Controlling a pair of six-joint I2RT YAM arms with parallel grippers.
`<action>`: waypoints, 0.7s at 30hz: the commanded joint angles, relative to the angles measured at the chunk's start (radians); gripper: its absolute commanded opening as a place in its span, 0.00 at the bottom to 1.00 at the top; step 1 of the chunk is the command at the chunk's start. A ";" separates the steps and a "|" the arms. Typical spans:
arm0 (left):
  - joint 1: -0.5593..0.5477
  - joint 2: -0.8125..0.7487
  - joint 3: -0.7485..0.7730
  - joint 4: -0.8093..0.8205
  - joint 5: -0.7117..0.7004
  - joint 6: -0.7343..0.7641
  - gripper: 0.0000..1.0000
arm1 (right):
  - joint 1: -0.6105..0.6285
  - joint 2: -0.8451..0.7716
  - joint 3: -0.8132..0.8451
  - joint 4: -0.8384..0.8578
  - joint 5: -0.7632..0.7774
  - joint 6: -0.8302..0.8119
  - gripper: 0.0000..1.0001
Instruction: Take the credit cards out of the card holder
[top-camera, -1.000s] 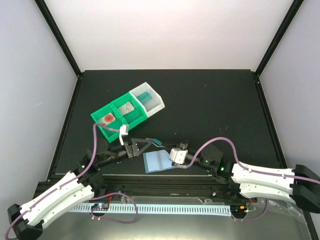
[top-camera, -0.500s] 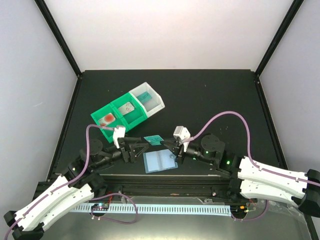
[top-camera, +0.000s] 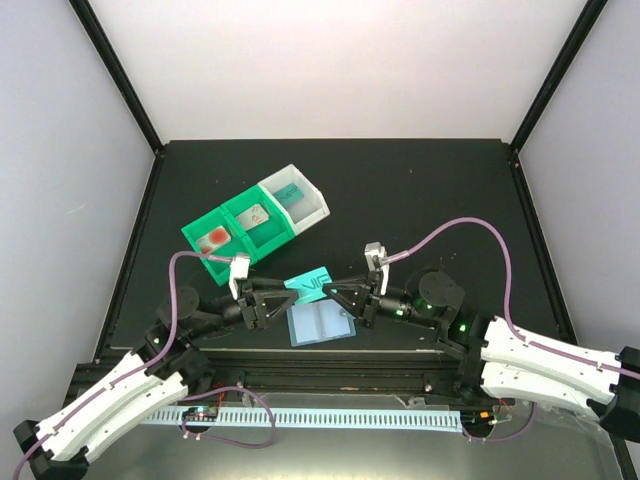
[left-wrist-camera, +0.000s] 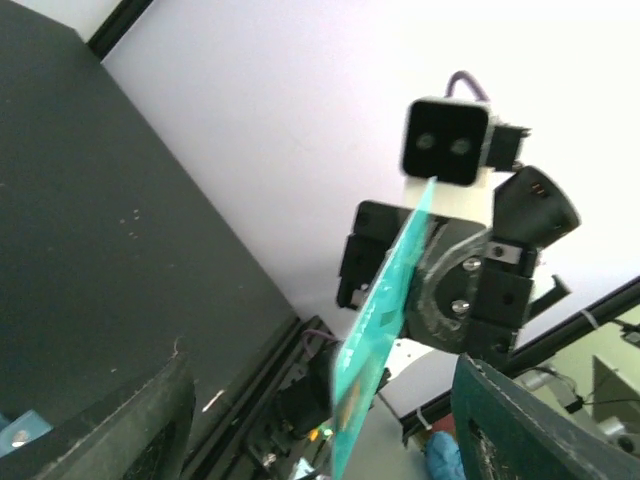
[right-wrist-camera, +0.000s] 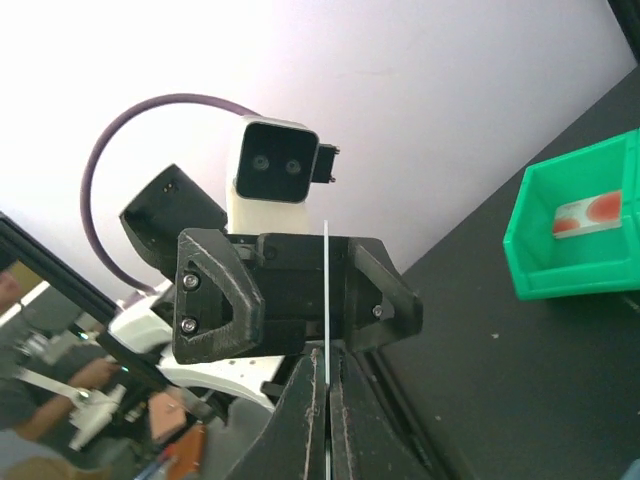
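Teal card (top-camera: 309, 285): thin flat plastic, pinched by right gripper (top-camera: 331, 291). Left gripper (top-camera: 288, 292): fingers spread wide at its other end. Holder (top-camera: 320, 324): slate-blue, rectangular, laid open.

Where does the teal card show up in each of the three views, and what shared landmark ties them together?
Top external: the teal card is at centre, just beyond the card holder.
Left wrist: lower centre, slanting, seen nearly edge-on.
Right wrist: centre, edge-on, a thin pale vertical line.
Shared landmark: the right gripper pinching the card, visible in all three.
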 joint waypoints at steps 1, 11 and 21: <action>0.002 -0.040 -0.017 0.141 0.027 -0.094 0.69 | -0.004 -0.029 -0.034 0.122 0.027 0.176 0.01; 0.002 -0.028 -0.078 0.268 0.039 -0.178 0.55 | -0.004 -0.006 -0.033 0.151 0.081 0.299 0.01; 0.002 -0.019 -0.085 0.284 0.029 -0.186 0.13 | -0.005 -0.026 -0.049 0.127 0.148 0.317 0.01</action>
